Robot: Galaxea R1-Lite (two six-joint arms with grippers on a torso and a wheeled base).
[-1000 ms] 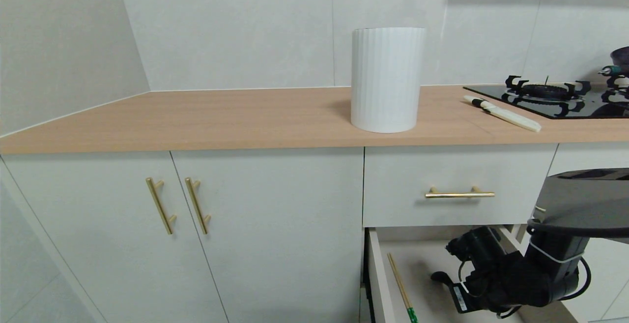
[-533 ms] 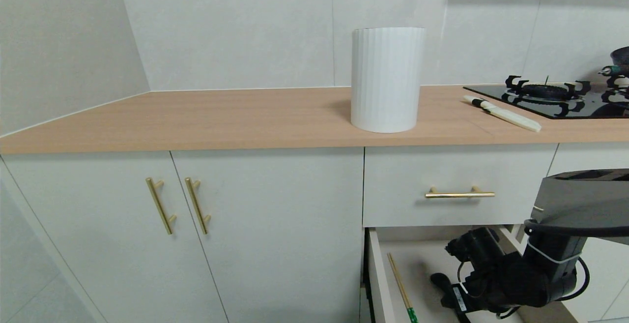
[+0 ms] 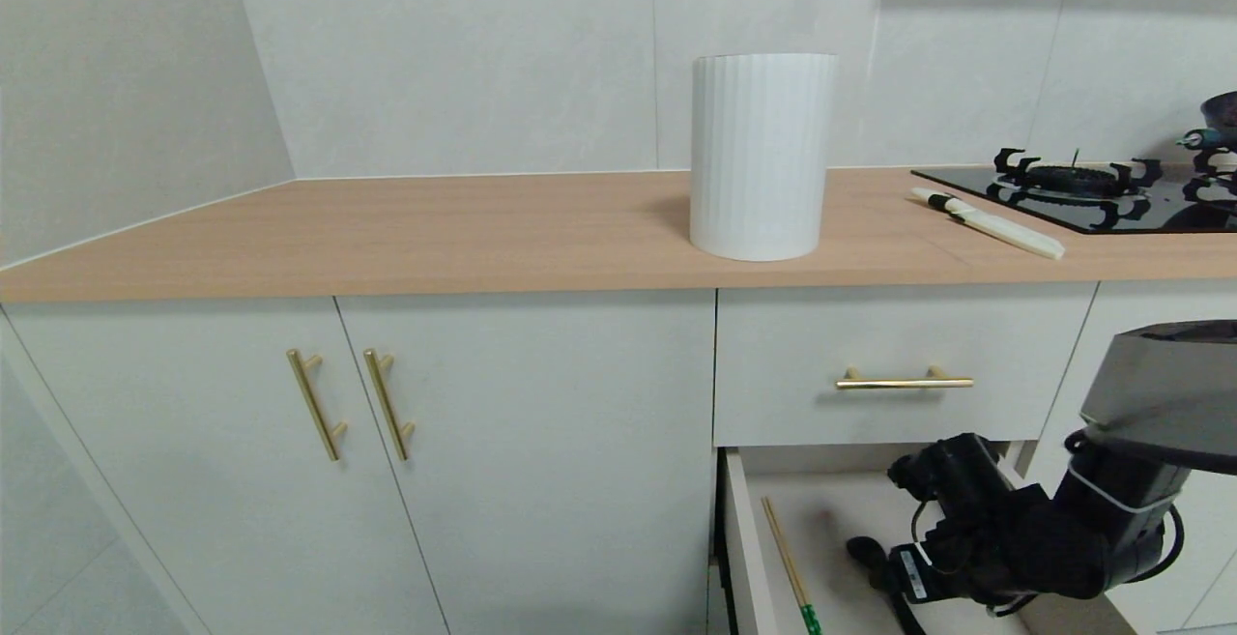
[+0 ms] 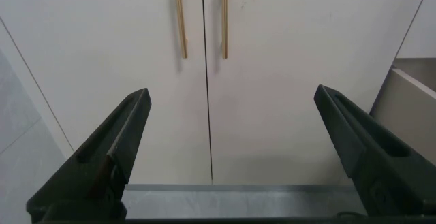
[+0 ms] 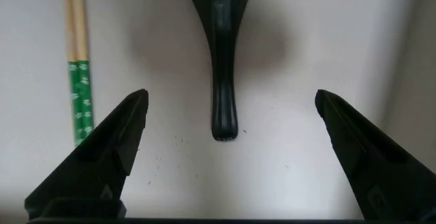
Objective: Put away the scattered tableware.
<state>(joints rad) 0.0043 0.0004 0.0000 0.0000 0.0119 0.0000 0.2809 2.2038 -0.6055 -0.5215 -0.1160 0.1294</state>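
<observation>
One black spoon [image 5: 221, 47] and two chopsticks [image 5: 77, 60] are lying in the open drawer [image 3: 749, 538]. Their long axes are running back to front, with the spoon's handle and the chopsticks' green ends pointing toward the drawer's front. The right gripper [image 5: 229, 98] is hanging over the handle, fingers spread, grasping nothing. The left gripper [image 4: 231, 98] is gaping too. One white ribbed canister [image 3: 762, 157] and one knife [image 3: 986, 222] are sitting on the worktop [image 3: 435, 229].

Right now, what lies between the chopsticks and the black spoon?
Only bare drawer floor separates chopsticks from black spoon, seen in the right wrist view.
</observation>
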